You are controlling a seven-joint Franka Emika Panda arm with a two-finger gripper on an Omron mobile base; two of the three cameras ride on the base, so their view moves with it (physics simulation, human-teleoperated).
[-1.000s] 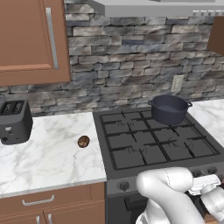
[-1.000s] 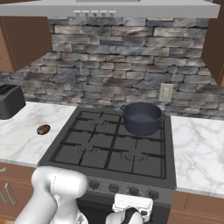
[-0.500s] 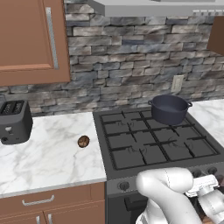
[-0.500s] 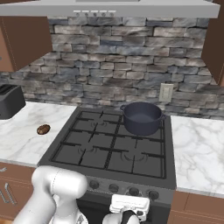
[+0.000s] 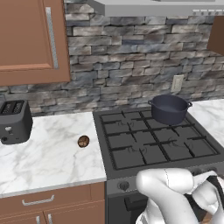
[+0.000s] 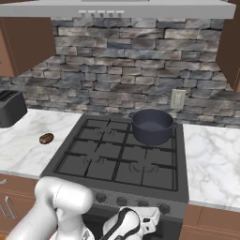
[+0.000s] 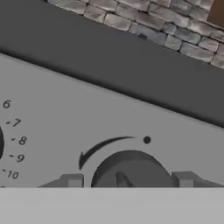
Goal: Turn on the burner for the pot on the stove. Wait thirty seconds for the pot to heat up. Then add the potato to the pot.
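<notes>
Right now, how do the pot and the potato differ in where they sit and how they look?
The pot stands on the stove's back right grate; the potato lies on the marble counter left of it. The pot is large, dark blue-grey, open-topped; the potato is small, brown, oval. Both sit untouched.

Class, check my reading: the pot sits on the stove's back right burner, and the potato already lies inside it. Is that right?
Not quite. The pot is on the stove's back right burner, but the potato lies on the counter left of it, as the left base view shows.
</notes>
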